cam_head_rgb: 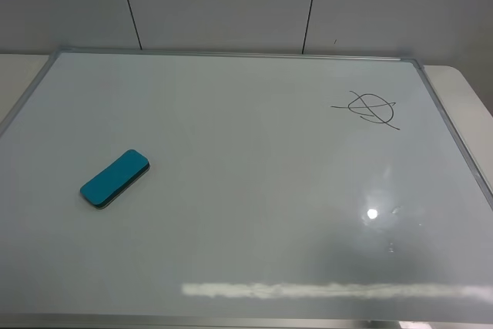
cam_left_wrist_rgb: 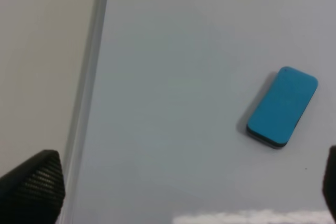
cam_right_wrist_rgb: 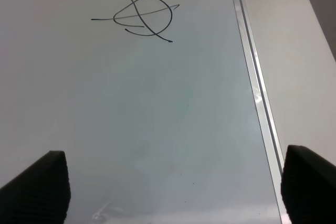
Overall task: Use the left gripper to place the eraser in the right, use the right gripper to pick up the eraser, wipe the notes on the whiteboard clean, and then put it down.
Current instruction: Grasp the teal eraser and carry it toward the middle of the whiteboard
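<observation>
The teal-blue eraser (cam_head_rgb: 115, 179) lies flat on the left part of the whiteboard (cam_head_rgb: 246, 190), dark felt face down. It also shows in the left wrist view (cam_left_wrist_rgb: 282, 106), ahead of my open, empty left gripper (cam_left_wrist_rgb: 178, 192), clear of both fingertips (cam_left_wrist_rgb: 34, 187). The notes (cam_head_rgb: 368, 109), a black circle crossed by strokes, sit at the board's far right. In the right wrist view the notes (cam_right_wrist_rgb: 142, 18) lie well ahead of my open, empty right gripper (cam_right_wrist_rgb: 170, 192). Neither gripper shows in the exterior view.
The whiteboard's silver frame (cam_head_rgb: 454, 136) runs along the right edge, with beige table beyond it (cam_head_rgb: 470, 94). The frame's left edge (cam_left_wrist_rgb: 86, 93) shows in the left wrist view. A grey panelled wall (cam_head_rgb: 231, 1) stands behind.
</observation>
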Controlling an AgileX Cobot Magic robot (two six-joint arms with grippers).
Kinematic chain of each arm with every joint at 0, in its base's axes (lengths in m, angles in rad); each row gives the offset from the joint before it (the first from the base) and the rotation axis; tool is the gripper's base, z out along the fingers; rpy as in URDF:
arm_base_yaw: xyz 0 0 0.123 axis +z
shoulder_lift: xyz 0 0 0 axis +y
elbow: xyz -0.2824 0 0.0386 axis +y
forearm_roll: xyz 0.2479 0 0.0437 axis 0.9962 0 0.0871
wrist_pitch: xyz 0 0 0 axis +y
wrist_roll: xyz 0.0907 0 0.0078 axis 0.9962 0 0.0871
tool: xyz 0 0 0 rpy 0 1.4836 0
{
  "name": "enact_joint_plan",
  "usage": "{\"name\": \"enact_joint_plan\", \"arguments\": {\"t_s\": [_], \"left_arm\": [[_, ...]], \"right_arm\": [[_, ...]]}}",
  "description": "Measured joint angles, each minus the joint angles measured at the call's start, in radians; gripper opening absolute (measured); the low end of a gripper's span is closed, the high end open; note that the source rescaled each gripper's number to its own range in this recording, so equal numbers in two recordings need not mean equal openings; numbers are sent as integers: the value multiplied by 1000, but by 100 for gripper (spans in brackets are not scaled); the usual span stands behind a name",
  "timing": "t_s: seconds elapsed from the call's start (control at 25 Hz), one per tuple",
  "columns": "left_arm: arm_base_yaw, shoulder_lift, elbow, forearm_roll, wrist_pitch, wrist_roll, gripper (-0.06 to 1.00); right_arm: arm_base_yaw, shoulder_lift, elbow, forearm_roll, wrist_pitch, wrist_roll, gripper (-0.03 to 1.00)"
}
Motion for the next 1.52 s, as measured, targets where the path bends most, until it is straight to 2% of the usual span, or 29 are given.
{"name": "enact_joint_plan", "arguments": {"t_s": [0.6, 0.64, 0.72, 0.84, 0.92, 1.08, 1.24, 1.36, 1.52], "left_arm": [[0, 0, 0, 0, 0, -1, 99], [0, 0, 0, 1, 0, -1, 94], [0, 5, -6, 3, 2, -7, 75], [0, 65, -61, 32, -9, -9, 23], [0, 142, -106, 69, -27, -8, 7], [0, 392, -180, 131, -31, 6, 1], [0, 676, -199, 123, -42, 76, 0], [0, 868, -199, 56, -92, 171, 0], [0, 1077, -199, -66, -221, 314, 0]], "right_arm": [[0, 0, 0, 0, 0, 0, 60], [0, 0, 0, 0, 0, 0, 60], [0, 0, 0, 0, 0, 0, 60], [0, 0, 0, 0, 0, 0, 60], [0, 0, 0, 0, 0, 0, 60], [0, 0, 0, 0, 0, 0, 60], [0, 0, 0, 0, 0, 0, 60], [0, 0, 0, 0, 0, 0, 60], [0, 0, 0, 0, 0, 0, 60]]}}
